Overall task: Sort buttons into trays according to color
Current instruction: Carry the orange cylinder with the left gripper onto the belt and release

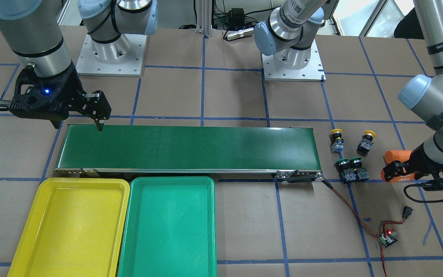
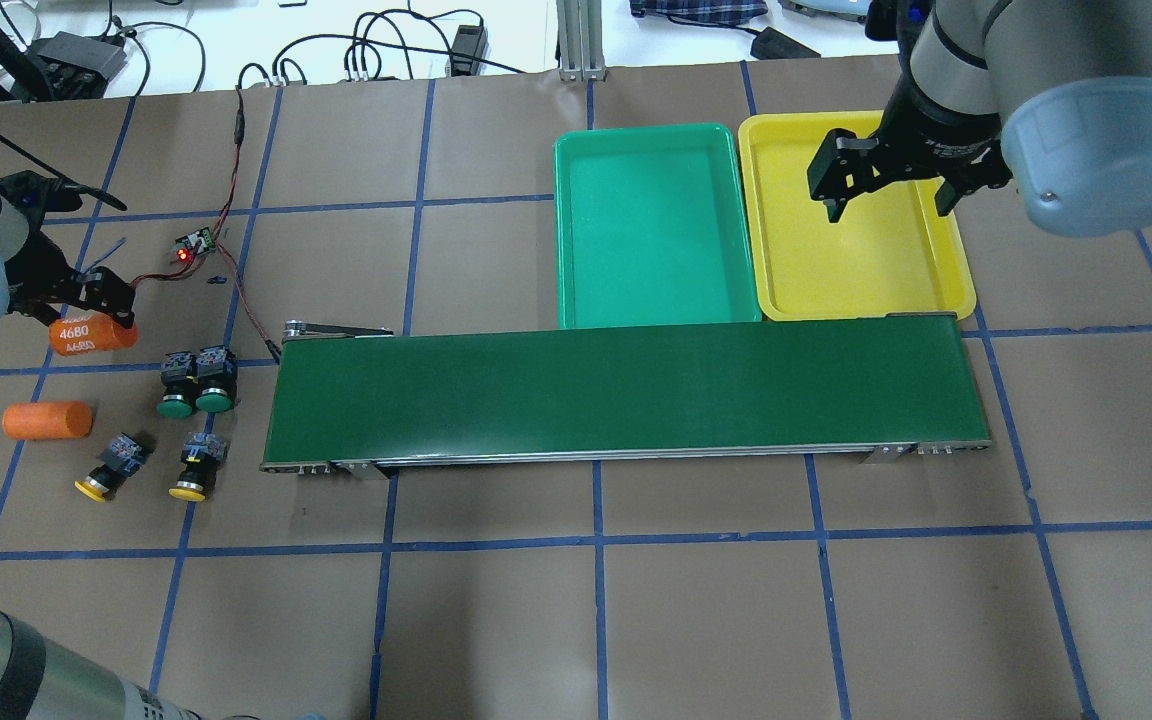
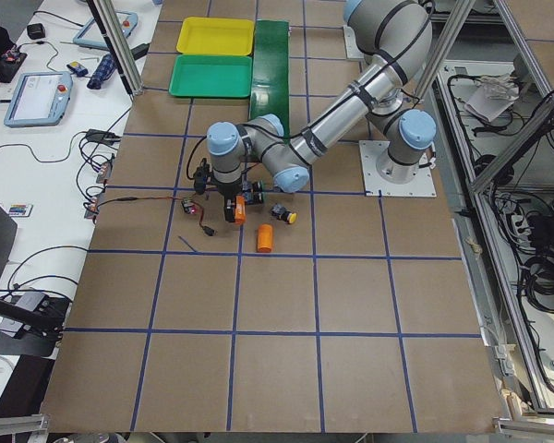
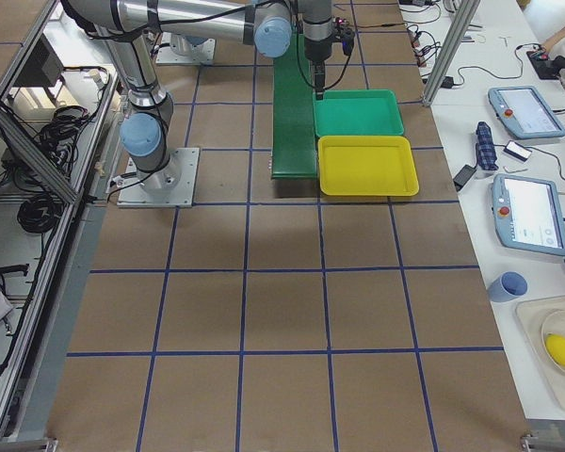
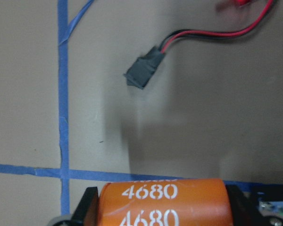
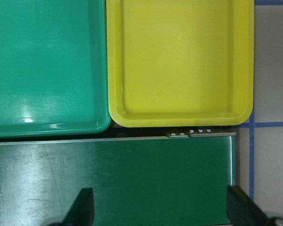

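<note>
Two green buttons (image 2: 196, 382) lie side by side off the left end of the belt. Two yellow buttons (image 2: 154, 467) lie nearer the robot, also shown in the front view (image 1: 352, 140). The green tray (image 2: 651, 230) and the yellow tray (image 2: 856, 260) sit beyond the belt, both bare inside. My left gripper (image 2: 91, 330) is shut on an orange 4680 cylinder (image 5: 162, 200), gripped at its two ends, left of the green buttons. My right gripper (image 2: 888, 205) hangs open and empty over the belt's right end by the yellow tray (image 6: 179, 61).
The long dark-green conveyor belt (image 2: 626, 390) crosses the middle of the table. A second orange cylinder (image 2: 48, 420) lies left of the yellow buttons. A small controller board (image 2: 194, 247) with red and black wires and a black connector (image 5: 144, 70) lies beyond my left gripper.
</note>
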Available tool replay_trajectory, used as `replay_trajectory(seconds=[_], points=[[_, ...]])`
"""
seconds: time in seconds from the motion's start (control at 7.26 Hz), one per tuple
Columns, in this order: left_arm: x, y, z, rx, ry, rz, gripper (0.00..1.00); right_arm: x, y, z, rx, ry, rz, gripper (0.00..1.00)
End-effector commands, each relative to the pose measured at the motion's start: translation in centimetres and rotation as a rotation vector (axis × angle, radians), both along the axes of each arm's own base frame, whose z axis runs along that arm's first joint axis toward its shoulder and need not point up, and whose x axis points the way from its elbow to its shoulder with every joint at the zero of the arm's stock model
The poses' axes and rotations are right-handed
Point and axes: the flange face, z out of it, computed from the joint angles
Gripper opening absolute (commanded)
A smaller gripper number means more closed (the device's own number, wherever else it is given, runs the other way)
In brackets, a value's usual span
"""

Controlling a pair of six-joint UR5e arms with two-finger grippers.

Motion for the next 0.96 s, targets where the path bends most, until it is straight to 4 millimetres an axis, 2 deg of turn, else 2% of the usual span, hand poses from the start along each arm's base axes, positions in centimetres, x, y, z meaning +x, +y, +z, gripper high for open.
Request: replay_trajectory(seconds=[0.0, 0.14, 0.28, 0.41, 0.55, 0.69, 0.83], points=[[-9.4, 0.2, 4.7, -0.013, 0.03, -0.133, 0.0, 0.1, 0.6, 1.5, -0.026, -0.008, -0.002, 1.0], [-14.0, 0.9, 5.2, 0.001, 0.034, -0.188, 0.0, 0.1, 0.8, 1.8, -0.026, -0.009, -0.002, 1.0], [-17.6, 2.3, 4.8, 0.022, 0.046, -0.218, 0.0, 0.3, 1.1, 2.2, -0.033, -0.023, 0.001, 1.0], [-20.9, 4.0, 3.5, 0.05, 0.056, -0.206, 0.0, 0.9, 1.5, 3.0, -0.052, -0.08, 0.008, 1.0], [-23.2, 5.5, 2.4, 0.066, 0.061, -0.204, 0.0, 1.0, 2.0, 3.2, -0.036, -0.087, 0.009, 1.0], [-24.5, 6.1, 2.0, 0.075, 0.059, -0.225, 0.0, 1.1, 3.0, 3.2, 0.016, -0.094, 0.007, 1.0], [-24.7, 6.2, 1.5, 0.09, 0.058, -0.23, 0.0, 1.2, 4.1, 4.2, 0.01, -0.104, 0.01, 1.0]])
